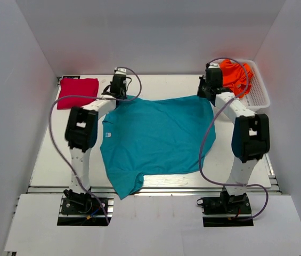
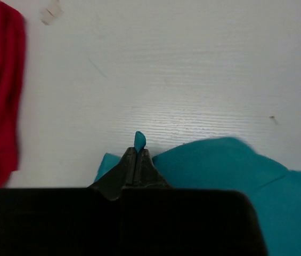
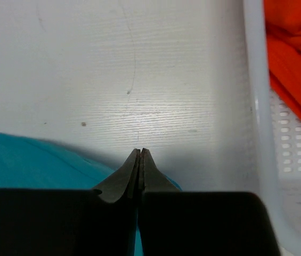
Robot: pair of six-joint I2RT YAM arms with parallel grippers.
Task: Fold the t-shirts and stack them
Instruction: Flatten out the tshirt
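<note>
The teal t-shirt (image 1: 158,138) lies spread out across the middle of the table (image 1: 49,160), between my two arms, and its near left corner reaches the table's near edge. I have hold of its far edge at both ends.

My left gripper (image 2: 136,156) is pressed shut on the far left corner, and a small tuft of teal cloth pokes out past the tips. My right gripper (image 3: 140,154) is closed tight at the far right corner. Teal cloth lies under it on both sides, and a thin teal strip shows in the seam between my fingers (image 3: 153,178).

The red t-shirt (image 1: 78,93) sits folded at the table's far left corner, near my left gripper but apart from the teal one. The orange t-shirt (image 1: 234,76) is bunched in a white basket (image 1: 261,96) just beside my right gripper.
</note>
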